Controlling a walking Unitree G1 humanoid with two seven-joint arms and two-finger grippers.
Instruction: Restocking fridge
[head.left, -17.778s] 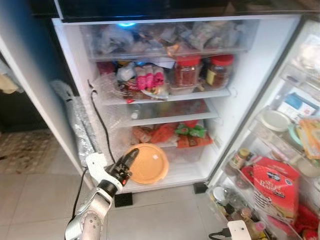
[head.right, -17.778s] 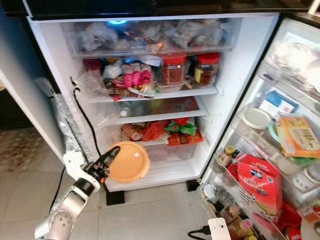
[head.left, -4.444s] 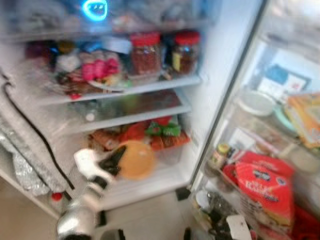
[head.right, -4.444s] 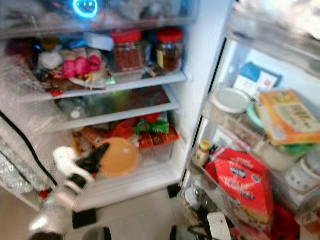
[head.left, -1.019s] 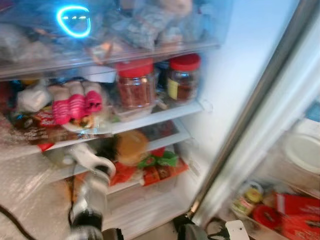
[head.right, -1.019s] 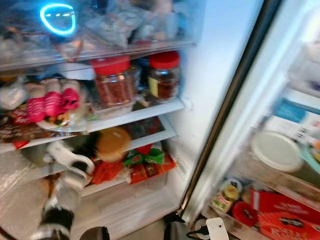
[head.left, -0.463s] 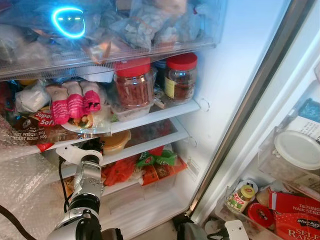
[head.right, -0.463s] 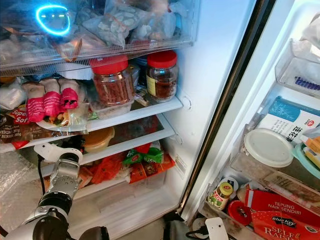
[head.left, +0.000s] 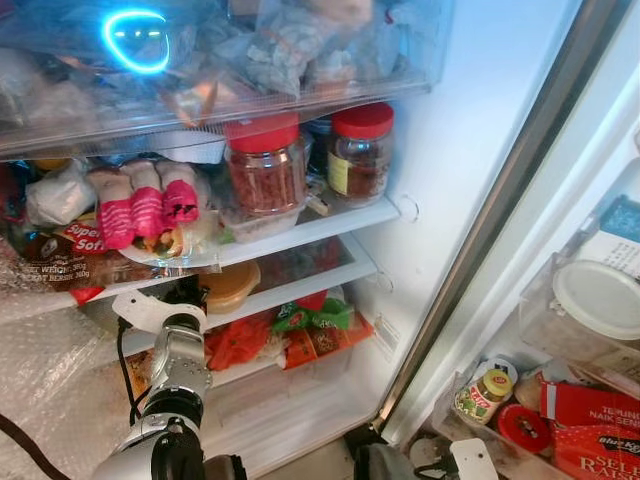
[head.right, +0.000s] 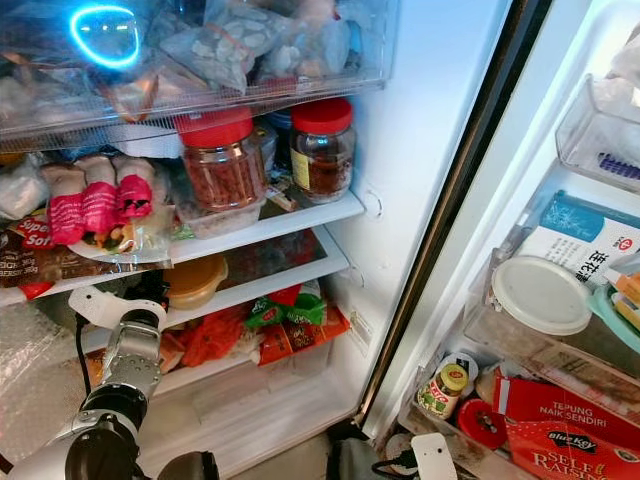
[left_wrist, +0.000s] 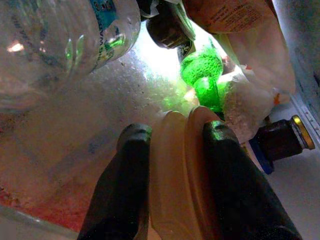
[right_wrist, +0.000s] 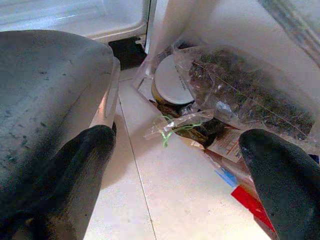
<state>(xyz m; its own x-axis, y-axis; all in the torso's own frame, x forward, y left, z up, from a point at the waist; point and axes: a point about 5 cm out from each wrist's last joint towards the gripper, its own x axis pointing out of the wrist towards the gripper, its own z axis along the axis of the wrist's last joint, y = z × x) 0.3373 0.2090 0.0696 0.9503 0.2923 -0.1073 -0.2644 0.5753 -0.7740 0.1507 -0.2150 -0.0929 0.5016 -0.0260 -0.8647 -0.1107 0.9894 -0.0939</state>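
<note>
Head views: fridge (head.left: 440, 130) open, left arm (head.left: 178, 375) reaching up into the narrow middle shelf (head.right: 270, 280). Orange lidded container (head.right: 196, 279) sits on that shelf, left side, under the shelf carrying two red-capped jars (head.left: 264, 165); pink-wrapped packs (head.left: 148, 205) lie left of the jars. Left end effector (head.left: 190, 293) is at the container's left edge, mostly hidden behind the white wrist housing, so its opening is unreadable from here. Red and green snack packets (head.right: 290, 325) lie on the shelf below. Clear drawer (head.right: 230, 50) of bagged food on top, with a blue light ring (head.left: 138, 40) at its left. Door bins on the right hold a white-lidded tub (head.right: 542, 295), a small yellow-capped jar (head.right: 440, 392) and a red packet (head.right: 570, 435). Left wrist view: both black fingers (left_wrist: 125, 190) closed on the orange container (left_wrist: 175, 180), one each side of its rim, lid seam running between them, so the grip is on. Container rests on the frosted shelf surface. Clear plastic bottle (left_wrist: 65, 45) just beside it, green-tinted item (left_wrist: 202, 75) further in, small dark bottle with gold cap (left_wrist: 287, 140) off to one side. Right wrist view: right end effector (right_wrist: 180, 165) spread wide, holding nothing, fingers (right_wrist: 85, 165) far apart, pointing at pale floor tile by the door's lower bin. Round white lid (right_wrist: 170, 85) and a bag of dark dried stuff (right_wrist: 245, 95) visible there; grey robot body panel (right_wrist: 45, 95) alongside.
</note>
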